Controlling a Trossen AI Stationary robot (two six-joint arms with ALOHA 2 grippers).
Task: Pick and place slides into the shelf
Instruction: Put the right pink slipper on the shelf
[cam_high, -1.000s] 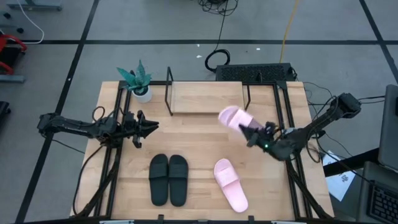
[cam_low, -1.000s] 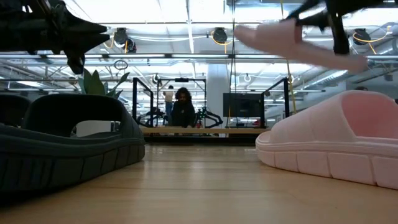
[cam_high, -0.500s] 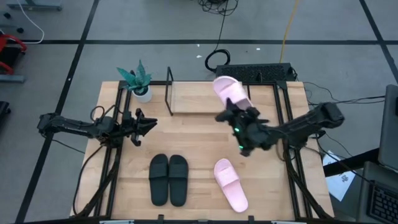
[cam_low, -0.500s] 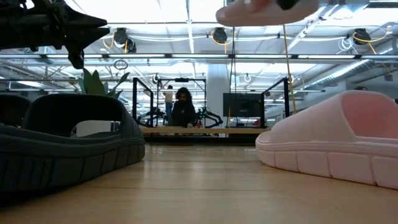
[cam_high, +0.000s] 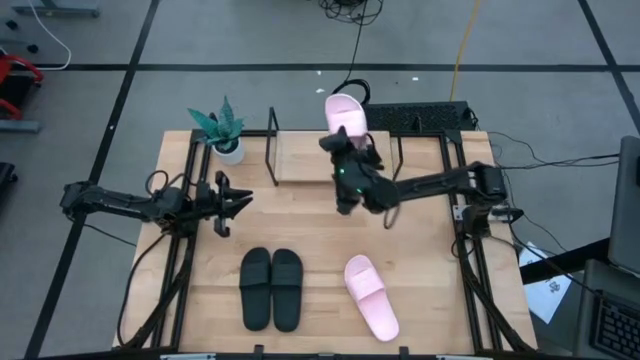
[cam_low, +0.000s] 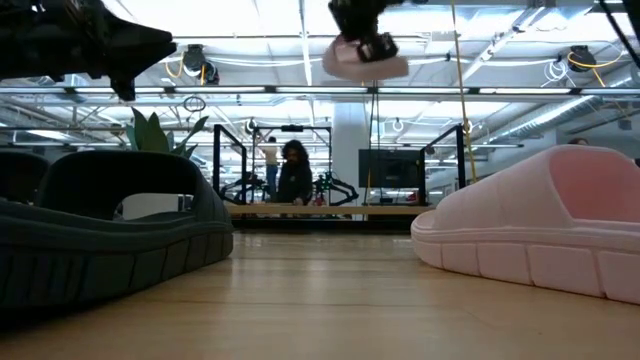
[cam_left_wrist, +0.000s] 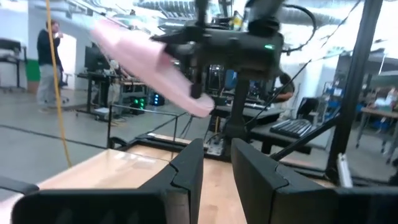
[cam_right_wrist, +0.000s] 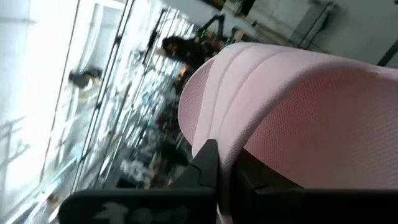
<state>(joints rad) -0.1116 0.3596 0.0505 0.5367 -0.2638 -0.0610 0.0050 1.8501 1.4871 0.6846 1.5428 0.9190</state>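
1. Your right claw (cam_high: 345, 150) is clenching one pink slide (cam_high: 343, 112) and holding it raised over the shelf (cam_high: 305, 157), toe pointing past the shelf's back edge.
2. Your left claw (cam_high: 232, 201) is waiting with its fingers parted, above the worktop (cam_high: 310, 260) near its left side.
3. You are risking a drop behind the shelf if you release this far back; the tilted sole could also catch the wire frame.
4. The black pair (cam_high: 271, 288) and second pink slide (cam_high: 371, 297) are lying on the worktop; a potted plant (cam_high: 220, 130) is standing by the shelf, and a person (cam_low: 293, 172) is sitting in the room beyond.
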